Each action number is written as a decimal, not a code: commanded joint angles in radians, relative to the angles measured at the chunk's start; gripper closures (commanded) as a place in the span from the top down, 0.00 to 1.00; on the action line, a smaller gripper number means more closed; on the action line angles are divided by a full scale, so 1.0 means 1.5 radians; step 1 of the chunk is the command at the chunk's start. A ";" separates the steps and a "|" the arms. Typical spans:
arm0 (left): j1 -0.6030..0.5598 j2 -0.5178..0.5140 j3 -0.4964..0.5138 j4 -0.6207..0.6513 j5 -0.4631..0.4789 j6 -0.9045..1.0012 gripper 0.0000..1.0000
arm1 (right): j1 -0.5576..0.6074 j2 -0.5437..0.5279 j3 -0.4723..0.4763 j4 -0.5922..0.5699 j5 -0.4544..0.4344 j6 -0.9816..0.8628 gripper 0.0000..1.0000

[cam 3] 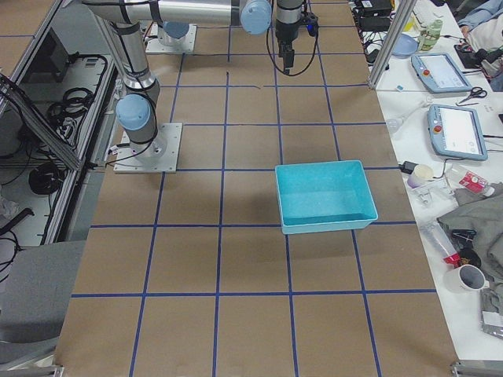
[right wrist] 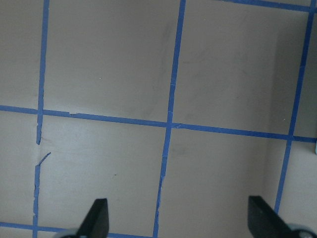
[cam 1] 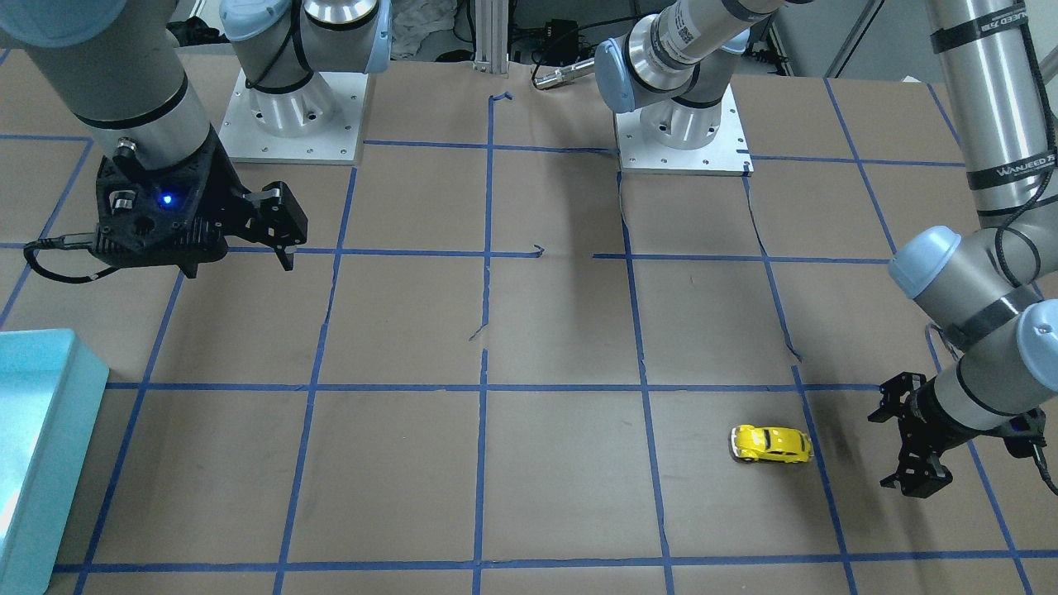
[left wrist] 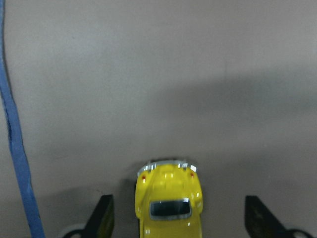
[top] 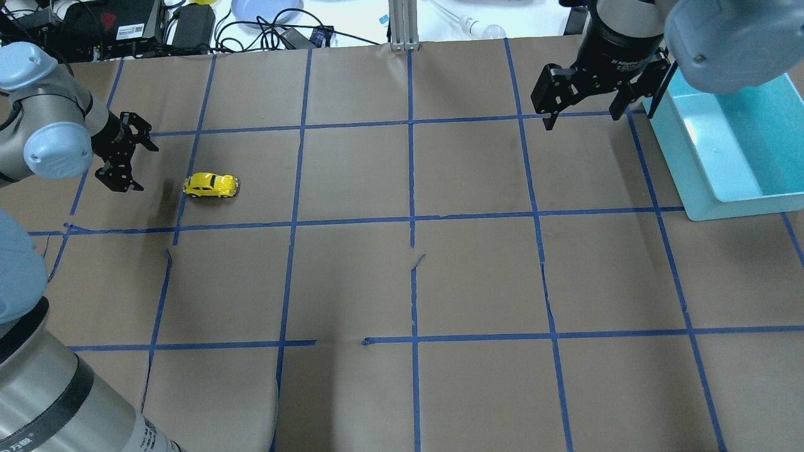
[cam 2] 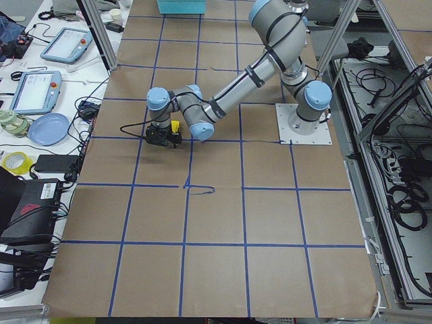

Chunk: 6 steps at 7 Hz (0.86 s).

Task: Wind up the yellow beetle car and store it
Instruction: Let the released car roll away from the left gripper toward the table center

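Observation:
The yellow beetle car stands on its wheels on the brown paper at the table's far left; it also shows in the front view. My left gripper is open and empty, low over the table just left of the car, apart from it. In the left wrist view the car's end shows between the spread fingertips. My right gripper is open and empty, hanging above the table at the far right beside the teal bin. Its wrist view shows only taped paper between its fingertips.
Blue tape lines divide the brown paper into squares. The teal bin holds nothing that I can see. The arm bases stand at the robot's edge. Cables and devices lie beyond the table's far edge.

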 commanded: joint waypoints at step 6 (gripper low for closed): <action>-0.111 0.145 0.056 -0.199 0.055 0.322 1.00 | -0.003 0.001 -0.002 -0.001 -0.009 -0.002 1.00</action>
